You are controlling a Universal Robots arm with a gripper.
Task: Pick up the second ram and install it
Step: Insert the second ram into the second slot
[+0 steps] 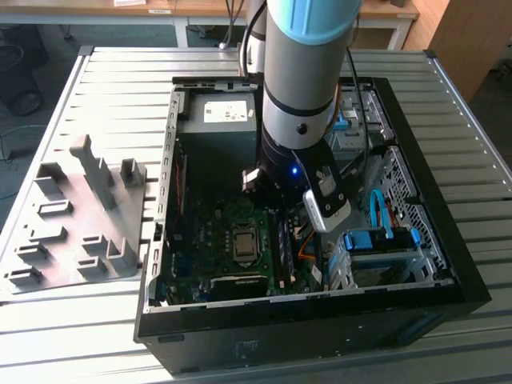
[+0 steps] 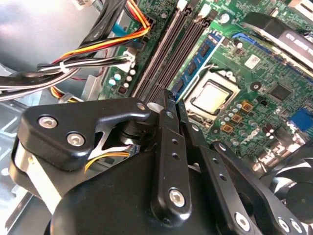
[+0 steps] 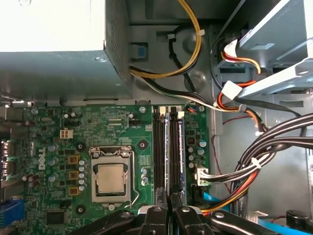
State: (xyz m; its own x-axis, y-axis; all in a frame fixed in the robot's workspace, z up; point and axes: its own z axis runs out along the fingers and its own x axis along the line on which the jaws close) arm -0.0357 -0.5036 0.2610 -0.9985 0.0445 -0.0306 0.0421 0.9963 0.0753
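A ram (image 2: 204, 50), blue with black chips, stands upright in one of the long black sockets (image 3: 157, 147) beside the CPU (image 3: 111, 177). In the first wrist view it is a thin pale strip (image 3: 168, 147). My gripper (image 2: 171, 95) is shut, its two black fingers (image 2: 165, 147) pressed together with nothing visible between them. The fingertips sit right at the near end of that ram (image 3: 169, 203). I cannot tell whether they touch it. In the exterior view the arm (image 1: 300, 96) reaches down into the open computer case (image 1: 160, 240), over the ram (image 1: 282, 240).
A grey plastic tray (image 1: 72, 224) with upright slots lies at the exterior view's left of the case. A power supply (image 3: 54, 44) and bundled cables (image 3: 264, 161) crowd the space around the sockets. A blue-trimmed drive cage (image 1: 376, 240) fills the case's right side.
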